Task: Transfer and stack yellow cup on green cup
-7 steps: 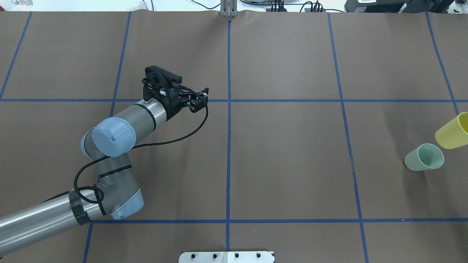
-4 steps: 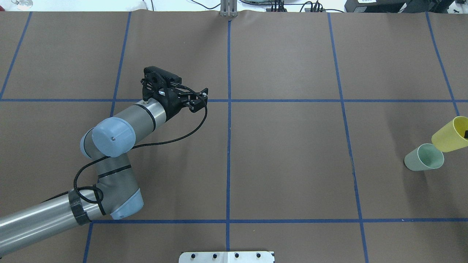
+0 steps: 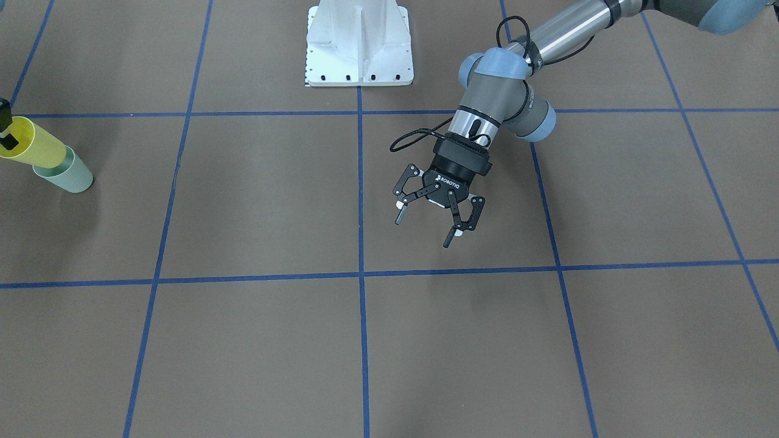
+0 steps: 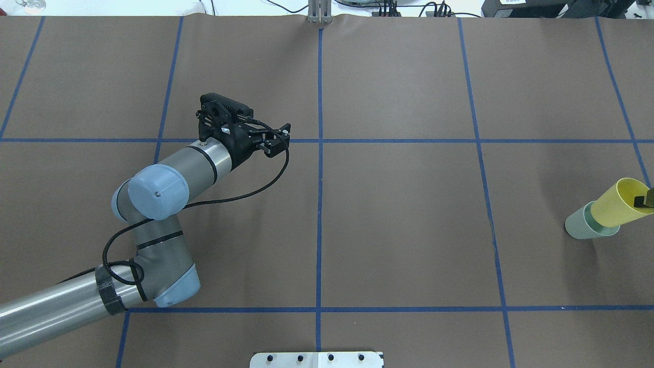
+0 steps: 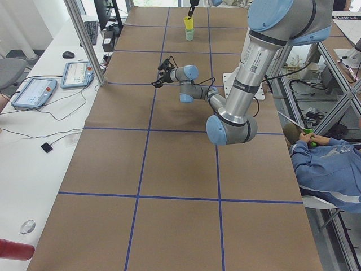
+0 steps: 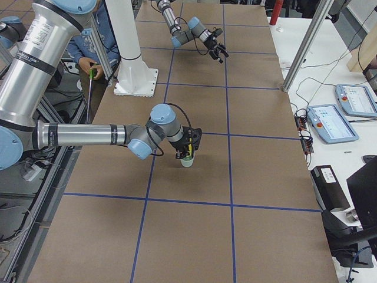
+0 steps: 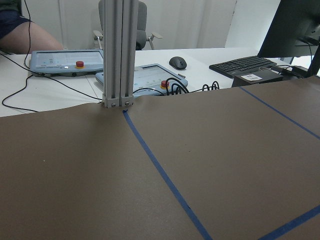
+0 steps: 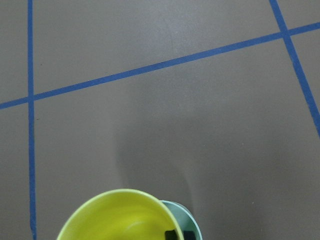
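The yellow cup (image 4: 615,204) hangs tilted at the table's far right, its base sitting in the mouth of the green cup (image 4: 578,228), which stands upright on the brown mat. My right gripper (image 4: 645,200) is shut on the yellow cup's rim, with one finger inside it; most of the gripper is cut off by the frame edge. The right wrist view looks down into the yellow cup (image 8: 117,217), with the green cup's rim (image 8: 187,220) showing beside it. My left gripper (image 3: 424,230) hovers open and holds nothing near the table's middle, far from both cups.
The white robot base plate (image 3: 359,42) sits at mid-table on the robot's side. An aluminium post (image 7: 117,50) stands at the far edge, with teach pendants (image 5: 34,90) beyond it. A seated person (image 5: 327,164) is beside the table.
The yellow cup has moved down and toward the green cup, from beside and above it to resting in its mouth. The left arm has barely moved.
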`<action>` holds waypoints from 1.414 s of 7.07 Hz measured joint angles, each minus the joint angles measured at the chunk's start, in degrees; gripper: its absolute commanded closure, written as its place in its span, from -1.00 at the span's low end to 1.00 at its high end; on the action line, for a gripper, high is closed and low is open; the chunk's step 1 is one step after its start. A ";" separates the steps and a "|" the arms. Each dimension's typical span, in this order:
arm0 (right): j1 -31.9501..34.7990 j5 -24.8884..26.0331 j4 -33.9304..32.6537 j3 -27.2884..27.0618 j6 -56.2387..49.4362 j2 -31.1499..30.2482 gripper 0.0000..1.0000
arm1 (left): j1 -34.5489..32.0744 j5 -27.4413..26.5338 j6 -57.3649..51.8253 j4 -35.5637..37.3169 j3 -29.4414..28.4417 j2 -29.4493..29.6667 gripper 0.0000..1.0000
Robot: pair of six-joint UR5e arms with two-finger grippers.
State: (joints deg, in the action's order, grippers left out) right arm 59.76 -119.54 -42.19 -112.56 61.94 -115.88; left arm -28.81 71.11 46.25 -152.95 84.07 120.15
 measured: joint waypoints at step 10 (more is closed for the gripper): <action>-0.76 0.52 0.16 2.03 0.13 1.29 -1.00 | -0.45 0.45 3.16 -0.32 0.30 -0.23 -0.98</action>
State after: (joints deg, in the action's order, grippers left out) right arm 59.00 -119.02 -42.03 -110.53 62.06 -114.60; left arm -29.26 71.56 49.41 -153.28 84.38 119.92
